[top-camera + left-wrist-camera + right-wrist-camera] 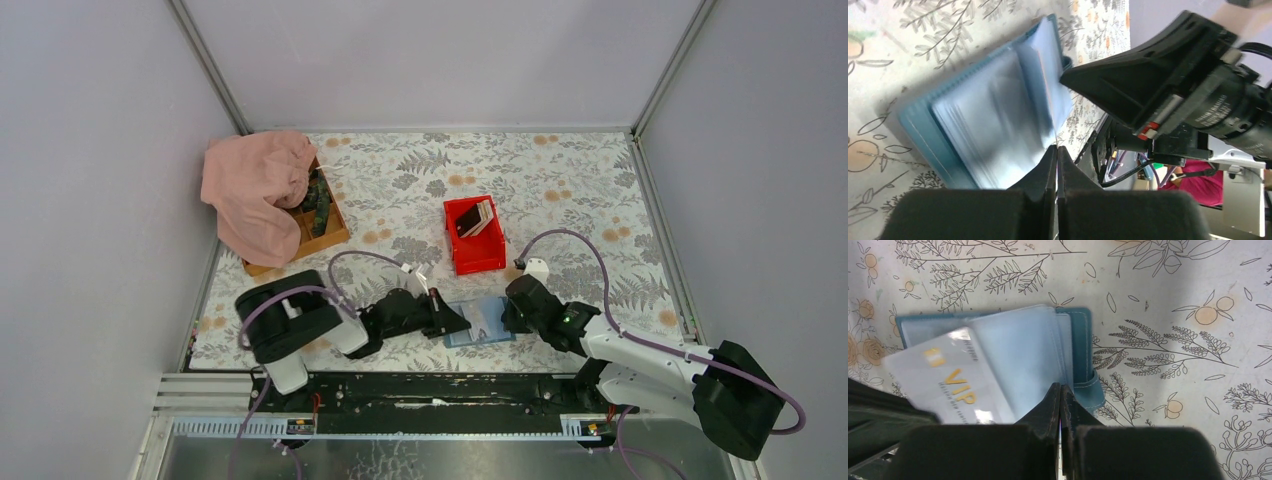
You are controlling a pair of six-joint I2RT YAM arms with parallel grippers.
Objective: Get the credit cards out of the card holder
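Top external gives us the flower-print table [560, 170]; at its far left a pink cloth [255, 185] lies draped over a wooden tray [330, 235]; near the middle stands a red bin [478, 255] with several credit cards [474, 218] leaning inside; at the near edge the blue card holder [480, 322] lies open and flat between the 2 grippers; we see the left gripper [1056, 150], jaws together, pinching 1 white VIP card [955, 385] that sticks partway out of a clear sleeve; the right gripper [1060, 390], jaws together on nothing, rests its tips on the holder beside the snap tab.
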